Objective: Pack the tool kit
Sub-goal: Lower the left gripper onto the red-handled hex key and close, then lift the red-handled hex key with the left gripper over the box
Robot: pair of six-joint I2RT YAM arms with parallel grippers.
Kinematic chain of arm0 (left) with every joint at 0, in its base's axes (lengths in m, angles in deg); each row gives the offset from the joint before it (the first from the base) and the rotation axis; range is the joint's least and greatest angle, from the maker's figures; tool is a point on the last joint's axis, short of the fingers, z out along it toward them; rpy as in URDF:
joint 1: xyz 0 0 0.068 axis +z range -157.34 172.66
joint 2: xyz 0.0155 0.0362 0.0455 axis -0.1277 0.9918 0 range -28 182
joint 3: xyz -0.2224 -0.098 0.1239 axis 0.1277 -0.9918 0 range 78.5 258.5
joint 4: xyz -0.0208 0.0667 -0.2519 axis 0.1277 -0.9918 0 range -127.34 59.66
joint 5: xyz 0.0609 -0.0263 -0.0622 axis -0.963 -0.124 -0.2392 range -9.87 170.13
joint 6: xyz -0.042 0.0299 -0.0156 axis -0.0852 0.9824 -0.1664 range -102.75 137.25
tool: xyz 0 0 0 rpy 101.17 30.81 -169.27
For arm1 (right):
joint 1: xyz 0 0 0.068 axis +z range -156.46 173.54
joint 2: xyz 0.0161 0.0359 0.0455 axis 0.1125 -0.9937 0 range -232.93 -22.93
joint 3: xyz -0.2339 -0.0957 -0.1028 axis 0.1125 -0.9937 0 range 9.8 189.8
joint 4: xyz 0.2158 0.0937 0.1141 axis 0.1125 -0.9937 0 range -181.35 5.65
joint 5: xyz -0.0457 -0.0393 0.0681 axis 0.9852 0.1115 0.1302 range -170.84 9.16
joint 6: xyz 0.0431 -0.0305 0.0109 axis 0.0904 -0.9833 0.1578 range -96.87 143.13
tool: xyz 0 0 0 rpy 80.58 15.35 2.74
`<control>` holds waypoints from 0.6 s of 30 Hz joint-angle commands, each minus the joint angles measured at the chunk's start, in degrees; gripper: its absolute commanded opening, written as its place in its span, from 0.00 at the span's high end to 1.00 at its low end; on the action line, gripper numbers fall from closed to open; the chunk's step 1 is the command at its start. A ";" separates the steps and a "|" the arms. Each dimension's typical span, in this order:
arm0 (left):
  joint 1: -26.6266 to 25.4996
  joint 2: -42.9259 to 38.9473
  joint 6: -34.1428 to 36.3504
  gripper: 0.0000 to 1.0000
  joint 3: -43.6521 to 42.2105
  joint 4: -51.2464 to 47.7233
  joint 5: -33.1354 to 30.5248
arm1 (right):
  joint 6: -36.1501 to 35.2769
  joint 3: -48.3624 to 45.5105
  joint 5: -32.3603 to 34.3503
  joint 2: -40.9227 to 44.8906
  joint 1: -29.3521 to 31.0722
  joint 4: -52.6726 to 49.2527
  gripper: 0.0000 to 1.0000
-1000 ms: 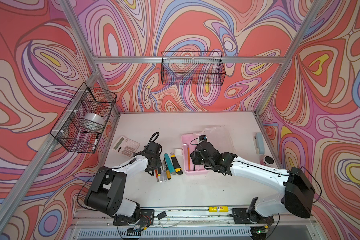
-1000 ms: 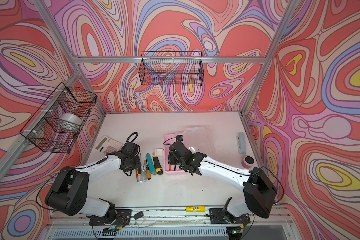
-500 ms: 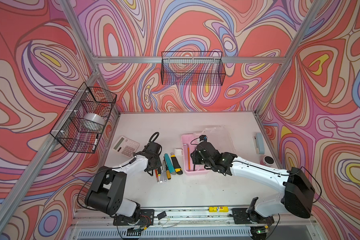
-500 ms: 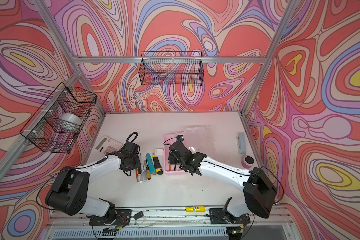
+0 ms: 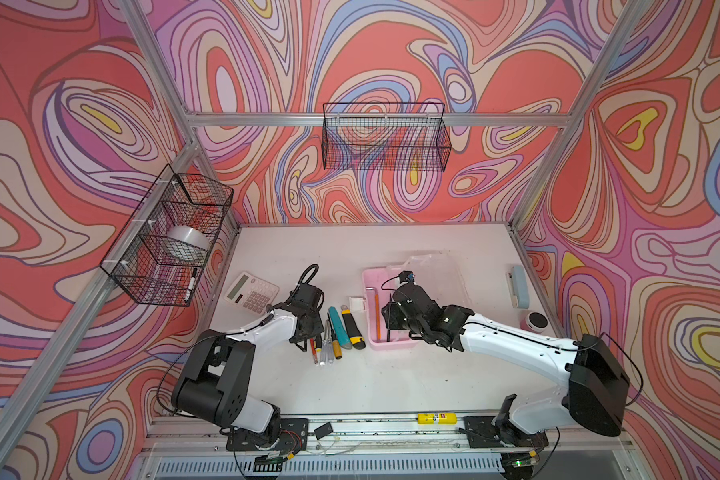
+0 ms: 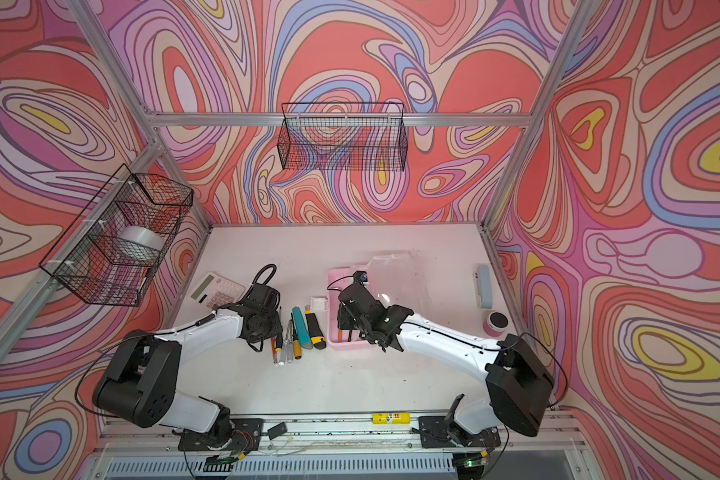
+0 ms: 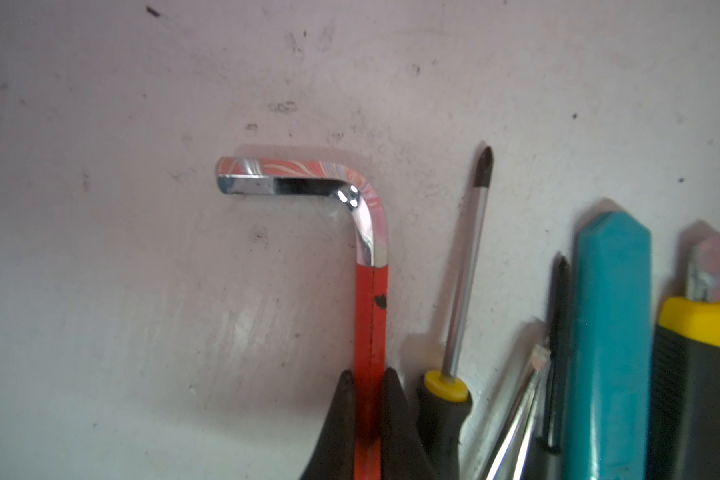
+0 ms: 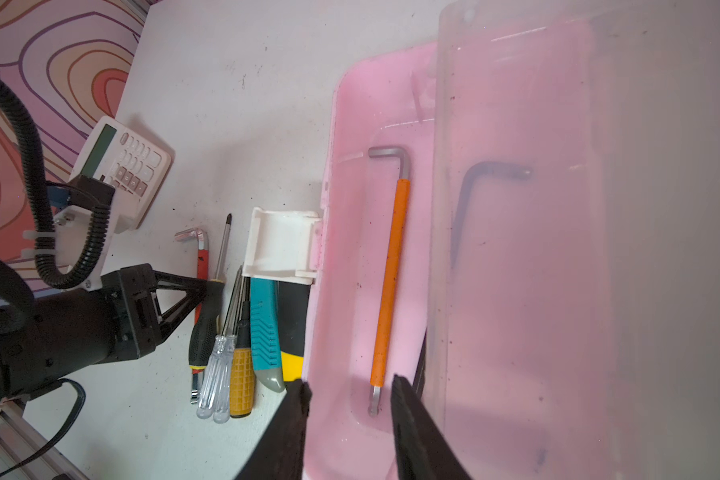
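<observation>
On the white table (image 5: 371, 386), a red-sleeved L-shaped hex key (image 7: 371, 299) has just been pinched by the left gripper (image 7: 366, 399), ready for the nearby open pink plastic box (image 5: 391, 345) under the spread right gripper (image 8: 350, 390).

In a top view the pink box (image 5: 368, 279) stands open on the white surface (image 5: 350, 386), its translucent lid (image 5: 441, 270) lying to its right and a white handle (image 5: 357, 303) on its left wall. An orange-sleeved tool (image 5: 377, 307) lies lengthwise inside, and the right gripper (image 5: 390, 328) is low over the box's near end. Just left of the box lie a yellow-black knife (image 5: 353, 332), a teal knife (image 5: 337, 325), screwdrivers (image 5: 327, 347) and a red tool (image 5: 312, 345) side by side, with the left gripper (image 5: 309, 337) down at the row's left end and a calculator (image 5: 251, 291) beyond it.
</observation>
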 commanded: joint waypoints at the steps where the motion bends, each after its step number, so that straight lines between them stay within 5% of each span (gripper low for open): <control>1: 0.42 -0.42 0.99 0.95 0.04 -1.50 0.94 | -0.24 -0.54 0.76 -0.34 0.17 0.48 0.64; 18: 0.11 -10.38 3.85 1.00 12.39 -14.97 1.25 | -1.14 1.30 2.61 -0.93 0.12 0.09 0.64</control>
